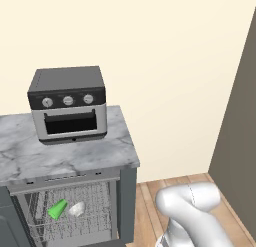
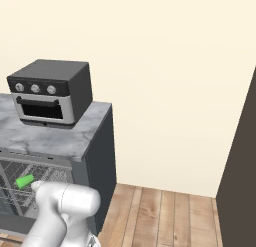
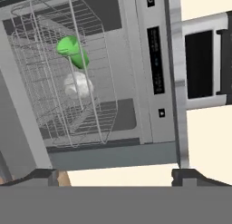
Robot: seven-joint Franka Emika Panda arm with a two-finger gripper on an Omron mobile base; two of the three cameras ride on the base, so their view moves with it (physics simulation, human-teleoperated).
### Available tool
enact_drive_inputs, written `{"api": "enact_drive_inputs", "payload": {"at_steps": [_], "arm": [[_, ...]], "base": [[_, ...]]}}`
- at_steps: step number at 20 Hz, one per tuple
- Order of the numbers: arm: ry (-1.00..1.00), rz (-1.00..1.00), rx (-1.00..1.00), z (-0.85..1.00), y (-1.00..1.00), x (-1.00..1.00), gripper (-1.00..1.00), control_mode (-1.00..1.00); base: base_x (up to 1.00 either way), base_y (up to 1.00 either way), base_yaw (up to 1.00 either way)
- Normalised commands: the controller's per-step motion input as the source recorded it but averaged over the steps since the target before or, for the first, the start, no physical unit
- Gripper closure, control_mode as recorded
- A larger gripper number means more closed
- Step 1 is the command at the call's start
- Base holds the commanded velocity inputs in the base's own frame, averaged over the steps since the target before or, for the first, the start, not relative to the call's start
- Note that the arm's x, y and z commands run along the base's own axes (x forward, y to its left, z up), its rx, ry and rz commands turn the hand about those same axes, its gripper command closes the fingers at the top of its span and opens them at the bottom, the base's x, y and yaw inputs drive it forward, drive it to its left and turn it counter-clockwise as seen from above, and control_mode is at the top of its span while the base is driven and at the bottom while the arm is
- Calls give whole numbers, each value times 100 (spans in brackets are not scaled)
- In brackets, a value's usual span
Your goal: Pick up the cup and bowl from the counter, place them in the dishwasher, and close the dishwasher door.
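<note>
**Both dishes are in the rack; the door is what remains**

The cup (image 1: 58, 209) and the bowl (image 1: 76, 208) lie side by side in the wire rack (image 1: 70, 211) of the dishwasher (image 1: 75, 206), the cup tipped on its side and the bowl just beside it, perhaps touching. The marble surface (image 1: 60, 151) above carries the toaster oven (image 1: 67, 103) and no dish. So I judge that the two placing steps are finished and the step in hand is closing the dishwasher door.

The hand (image 3: 115, 175) is empty, with its two finger tips standing wide apart at the bottom of the hand view, and nothing is between them. It looks into the open machine, where the cup (image 3: 72, 51) sits above the bowl (image 3: 78, 85) in this rolled view, next to the control strip (image 3: 155, 60).

The door itself is hard to make out here. A dark panel at the lower left corner of the left base view may be part of it, but I cannot tell for sure. The next move calls for bringing the hand to the free edge or the outer side of the door and pushing it toward the machine until it shuts. The rack should sit fully inside first, otherwise the door could hit it.
</note>
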Motion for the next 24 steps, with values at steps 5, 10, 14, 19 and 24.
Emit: {"api": "enact_drive_inputs", "payload": {"at_steps": [5, 10, 14, 19, 24], "arm": [[-9, 0, -1, -45, 0, -1, -100, -100], [-1, 0, -3, -61, 17, 2, -100, -100], [0, 0, -6, -54, 23, 15, -100, -100], [0, 0, -7, -49, 19, 35, -100, -100], [0, 0, -8, -64, 21, 33, -100, -100]], "base": [[0, 0, 0], [0, 0, 0], [0, 0, 0], [0, 0, 0], [0, 0, 0]]}}
